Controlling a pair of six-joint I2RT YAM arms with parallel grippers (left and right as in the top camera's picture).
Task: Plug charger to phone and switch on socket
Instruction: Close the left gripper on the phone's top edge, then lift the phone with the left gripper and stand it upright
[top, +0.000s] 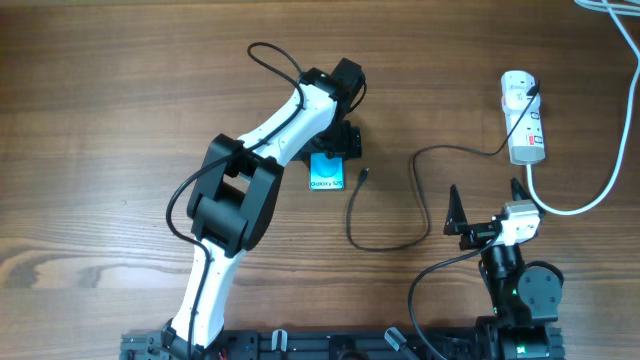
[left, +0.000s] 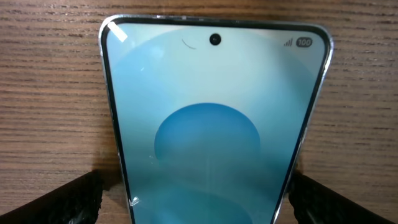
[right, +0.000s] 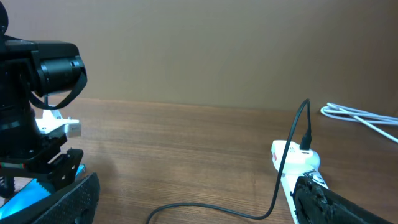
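The phone (top: 326, 176) lies flat on the table with its cyan-blue screen up, and it fills the left wrist view (left: 211, 137). My left gripper (top: 331, 143) hangs over its far end, open, one finger (left: 65, 202) on each side of the phone with bare wood showing between. The charger, a thin black cable (top: 425, 185), runs from the socket (top: 524, 118) in a loop to its tip (top: 366, 176), just right of the phone. My right gripper (top: 488, 206) is open and empty near the front right. In its view are the cable (right: 281, 177) and socket (right: 292, 158).
A thick white cord (top: 600, 190) curves from the socket to the table's right edge and back corner (right: 360, 115). The left arm (top: 250, 170) stretches diagonally across the table's left half. The right arm's base (top: 520, 290) sits at the front right.
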